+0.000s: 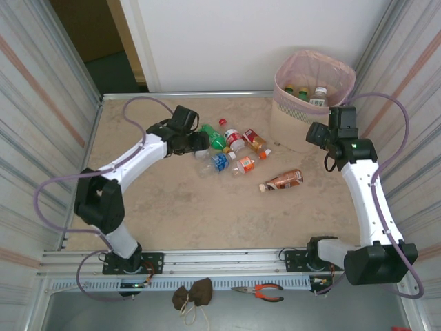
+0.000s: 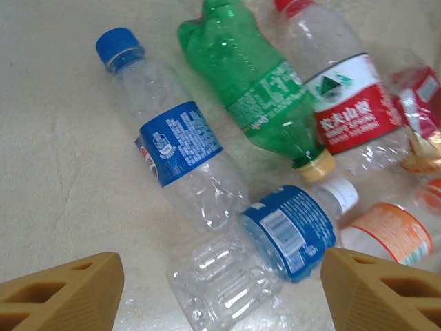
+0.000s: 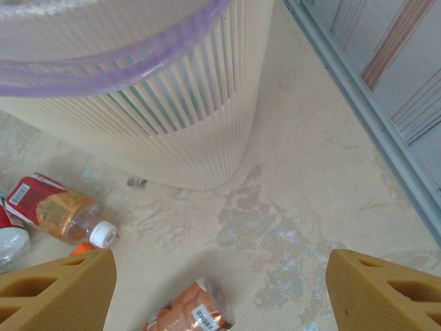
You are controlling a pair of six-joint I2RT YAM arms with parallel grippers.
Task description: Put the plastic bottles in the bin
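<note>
Several plastic bottles [image 1: 231,148] lie in a cluster at mid-table, and one brown-orange bottle [image 1: 282,181] lies apart to their right. The bin [image 1: 313,89], pink-rimmed, stands at the back right with bottles inside. My left gripper [image 1: 200,141] is open at the cluster's left edge. In the left wrist view a clear, blue-labelled, white-capped bottle [image 2: 275,248] lies between the spread fingers [image 2: 76,289], untouched; a blue-capped bottle [image 2: 172,148], a green one [image 2: 258,89] and a red-labelled one [image 2: 344,103] lie beyond. My right gripper [image 1: 315,134] hangs open beside the bin's ribbed wall [image 3: 138,103], above bare table.
Metal walls close in the table on the left and right. In the right wrist view a red-and-gold-labelled bottle [image 3: 62,210] lies left of the bin's foot and an orange-labelled one [image 3: 189,314] sits low between the fingers. Pliers [image 1: 262,293] lie beyond the near rail.
</note>
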